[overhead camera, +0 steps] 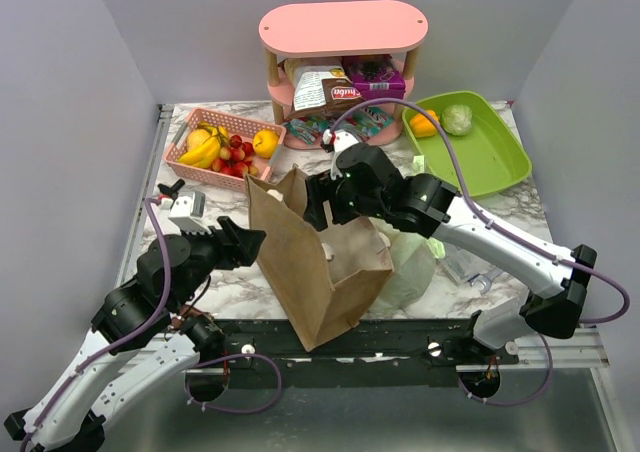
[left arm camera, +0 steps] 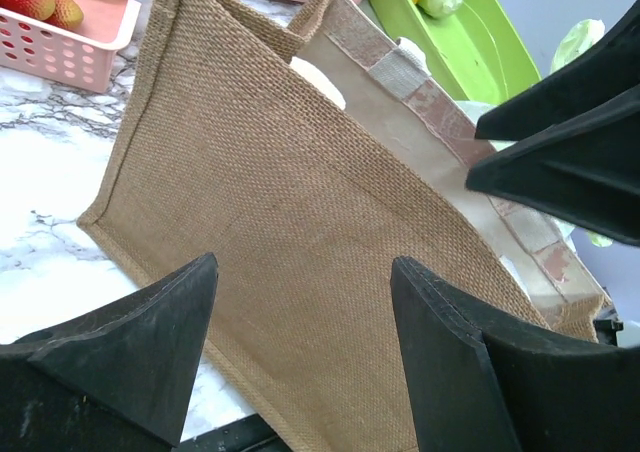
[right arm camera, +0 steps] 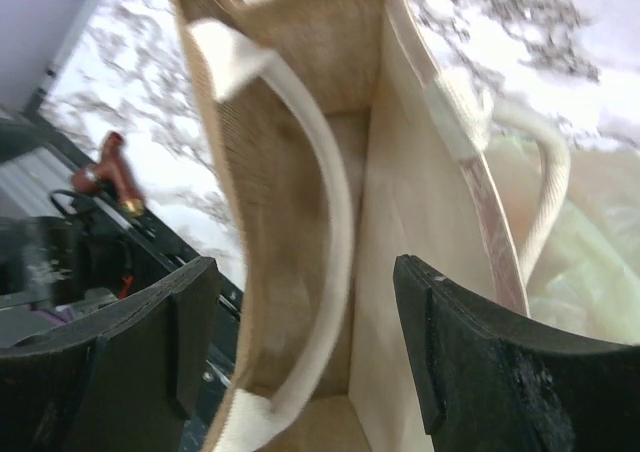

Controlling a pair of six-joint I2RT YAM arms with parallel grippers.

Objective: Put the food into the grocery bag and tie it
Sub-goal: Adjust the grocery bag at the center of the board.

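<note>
Two grippers are gaping empty: left gripper beside the brown bag, right gripper above its mouth. The grocery bag is lying just beside it, by the table's near edge.

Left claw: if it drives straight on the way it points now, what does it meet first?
The brown woven bag. Its broad side wall fills the line ahead of the left claw, which is open, and nothing stands in between. How close the bag is, the views don't settle.
</note>
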